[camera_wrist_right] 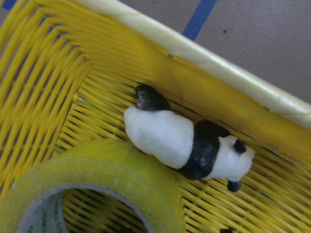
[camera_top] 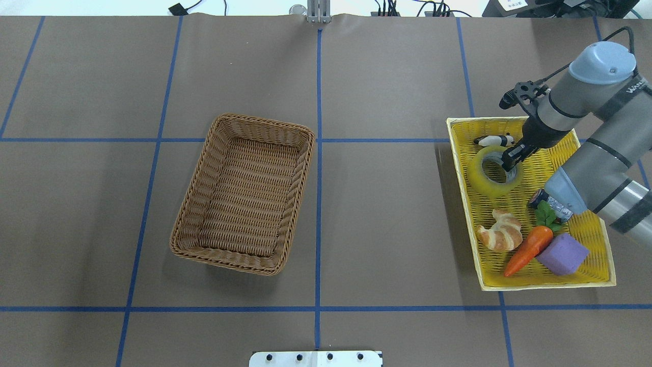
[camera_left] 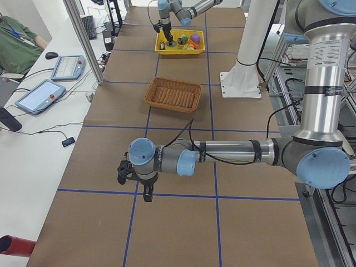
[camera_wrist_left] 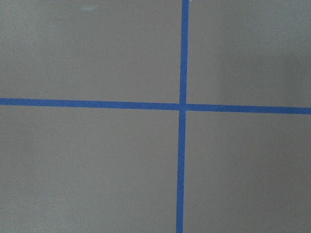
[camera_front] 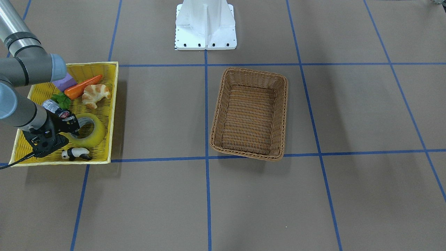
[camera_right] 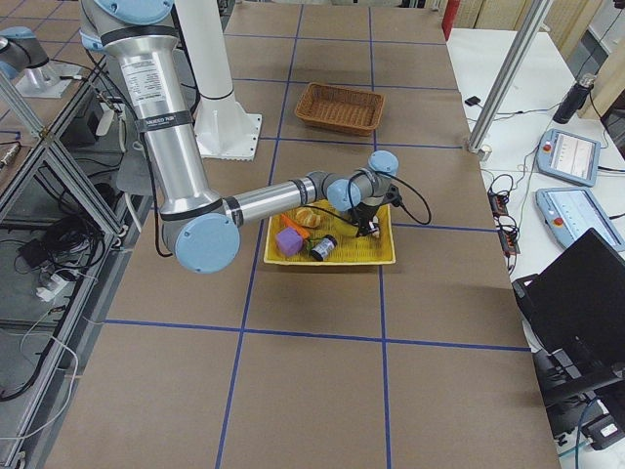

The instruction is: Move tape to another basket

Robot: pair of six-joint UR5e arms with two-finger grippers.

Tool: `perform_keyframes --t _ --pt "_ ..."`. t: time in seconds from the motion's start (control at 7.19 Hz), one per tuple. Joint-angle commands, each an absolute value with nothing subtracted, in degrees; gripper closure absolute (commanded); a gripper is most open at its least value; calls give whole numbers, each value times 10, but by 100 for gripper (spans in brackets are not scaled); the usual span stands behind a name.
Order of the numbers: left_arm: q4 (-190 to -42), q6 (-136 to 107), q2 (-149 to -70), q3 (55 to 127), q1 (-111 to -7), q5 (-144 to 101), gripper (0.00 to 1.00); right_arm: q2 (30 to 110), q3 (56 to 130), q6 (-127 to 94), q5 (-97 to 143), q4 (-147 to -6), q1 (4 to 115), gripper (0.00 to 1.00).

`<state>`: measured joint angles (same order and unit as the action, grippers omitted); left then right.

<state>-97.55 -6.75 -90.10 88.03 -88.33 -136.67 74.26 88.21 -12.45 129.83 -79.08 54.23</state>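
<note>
The yellow tape (camera_top: 484,176) lies in the bright-yellow woven tray (camera_top: 540,283) at the table's right. My right gripper (camera_top: 509,160) is lowered onto the roll, open, with one finger inside the ring and the other outside its wall. In the right wrist view the tape (camera_wrist_right: 97,170) fills the bottom of the picture. The brown wicker basket (camera_top: 262,123) stands empty left of the table's centre, well away from the tray. My left gripper (camera_left: 146,194) hangs low over bare table far from both; I cannot tell whether it is open or shut.
The tray also holds a panda figure (camera_top: 493,139) beside the tape, a silver cylinder (camera_top: 547,202), a croissant (camera_top: 501,237), a carrot (camera_top: 527,250) and a purple block (camera_top: 562,255). The robot's white base (camera_front: 205,28) stands behind the basket.
</note>
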Motion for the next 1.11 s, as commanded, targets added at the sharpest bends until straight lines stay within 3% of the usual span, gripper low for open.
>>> perform_keyframes --t 0.0,0.28,0.7,0.97 --pt "-976 -68 -901 880 -883 -1367 2 745 916 -125 1316 -794 559 100" --pt "-976 -68 -902 880 -883 -1367 2 751 944 -125 1416 -794 635 100" --pt "-998 -100 -941 877 -883 -1367 2 702 967 -253 1415 -776 635 100" --pt "-1145 -239 -947 868 -834 -1366 2 670 962 -470 1395 -643 598 100"
